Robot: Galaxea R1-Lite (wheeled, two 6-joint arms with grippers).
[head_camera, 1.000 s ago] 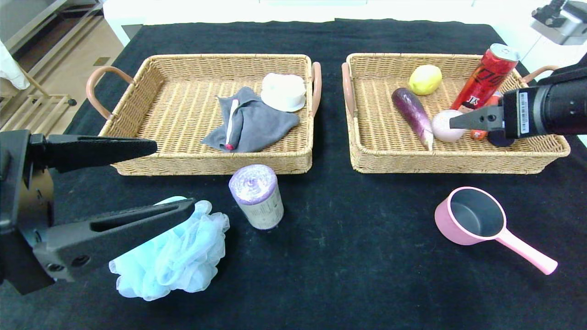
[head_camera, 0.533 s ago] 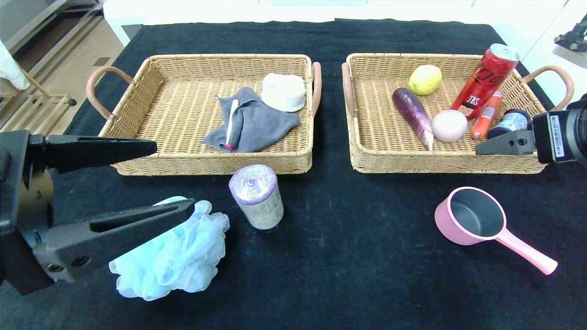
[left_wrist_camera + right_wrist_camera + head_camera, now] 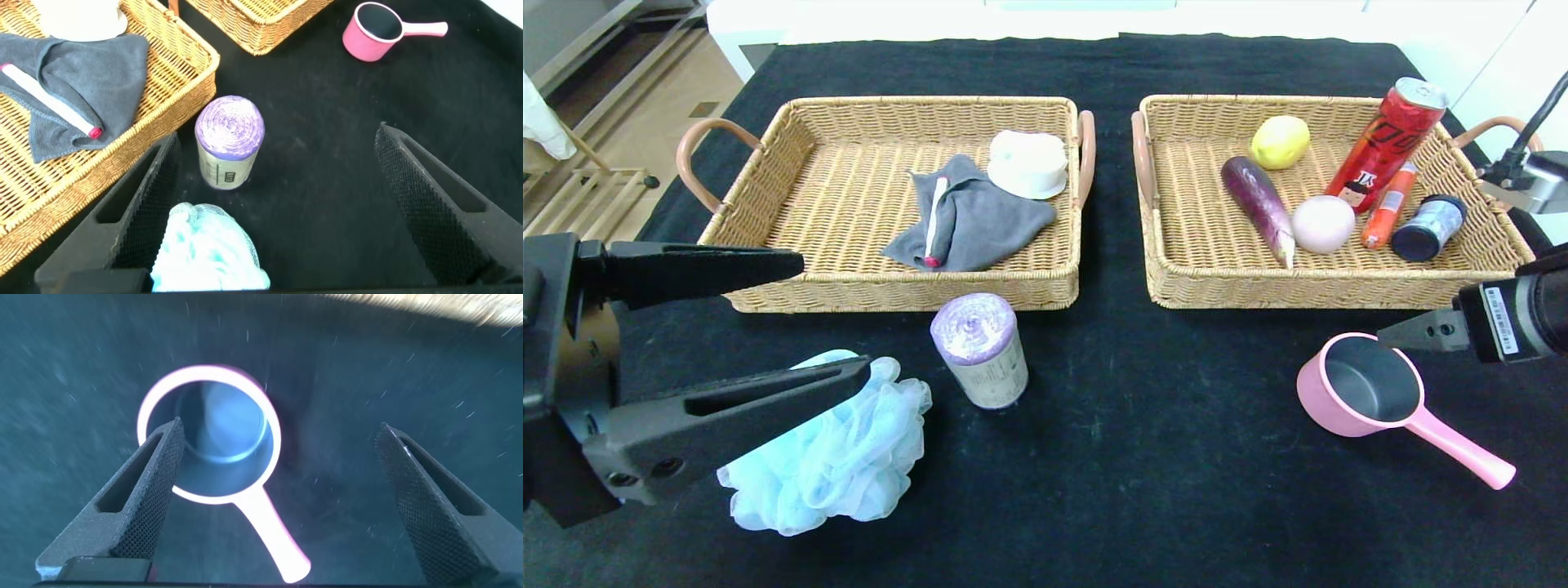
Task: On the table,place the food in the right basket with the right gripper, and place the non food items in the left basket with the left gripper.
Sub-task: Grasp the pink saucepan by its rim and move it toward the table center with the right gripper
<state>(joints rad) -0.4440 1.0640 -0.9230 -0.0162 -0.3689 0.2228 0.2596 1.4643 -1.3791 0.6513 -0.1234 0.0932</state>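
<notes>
**Meanwhile, Both Claws Hang Wide and Empty Over the Sorting Worktop**

Meanwhile, on the black fuzzy worktop (image 3: 1094,457), the red soda can (image 3: 1387,135) with bold black lettering leans in the woven right basket (image 3: 1323,287), beside the glossy eggplant (image 3: 1258,204) and the pale pink ball (image 3: 1323,224). The lilac bag roll (image 3: 982,351), its white paper label printed too small to read, stands in front of the wicker left basket (image 3: 898,287). The left claw (image 3: 829,314), jaws spread wide, hovers over the fluffy blue mesh pouf (image 3: 837,457), holding nothing. The right claw (image 3: 274,469), equally spread and empty, hangs above the smooth pink saucepan (image 3: 1372,390).
</notes>
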